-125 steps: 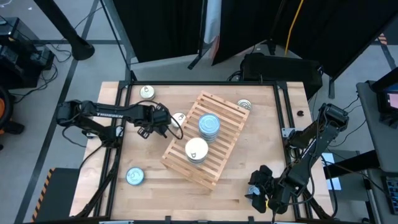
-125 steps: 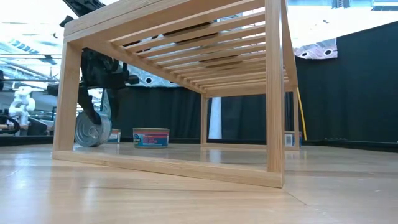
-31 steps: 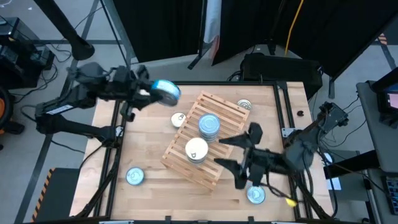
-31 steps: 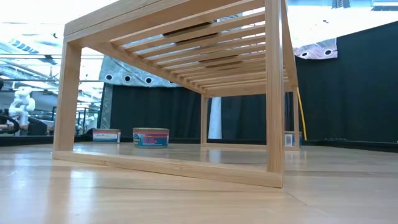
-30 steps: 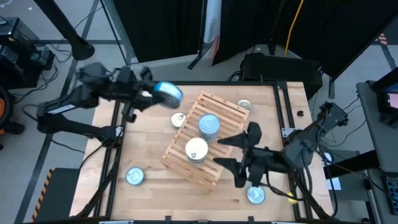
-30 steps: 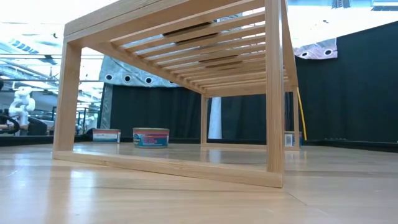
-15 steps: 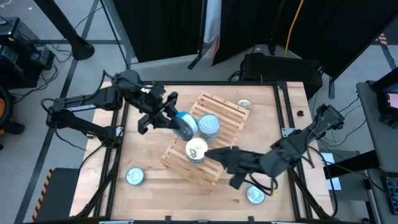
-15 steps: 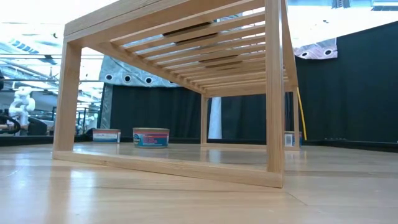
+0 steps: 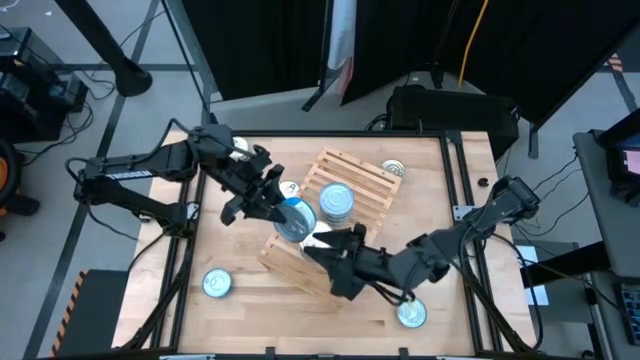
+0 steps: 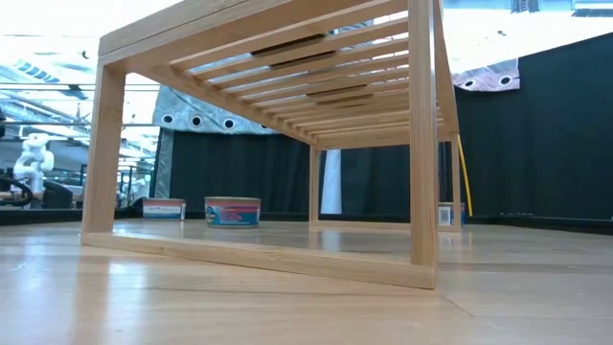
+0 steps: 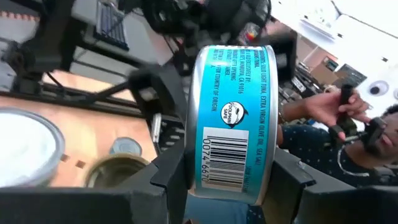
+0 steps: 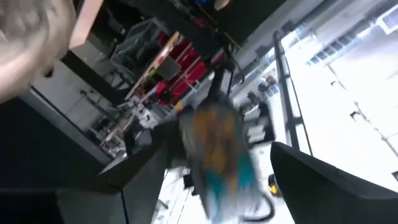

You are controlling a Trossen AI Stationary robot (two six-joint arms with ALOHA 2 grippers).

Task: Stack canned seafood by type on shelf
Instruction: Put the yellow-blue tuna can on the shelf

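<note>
1. Overhead, we see the left gripper (image 9: 283,212) clamped on a blue tin (image 9: 296,219), held over the near-left part of the slatted shelf (image 9: 372,178).
2. Just beyond it stands a blue-topped stack (image 9: 337,203).
3. Opposite, the right gripper (image 9: 335,258) hangs with fingers apart, holding nothing.
4. Behind both, we see black curtains (image 10: 536,134) and the wooden tabletop (image 9: 240,260).

A smooth wooden tabletop (image 9: 240,300) is bordered by a dark metal frame (image 9: 455,170). A yellow cable (image 9: 468,40) and black curtains (image 9: 260,45) are seen behind it. A person (image 11: 348,134) is seen beyond.
</note>
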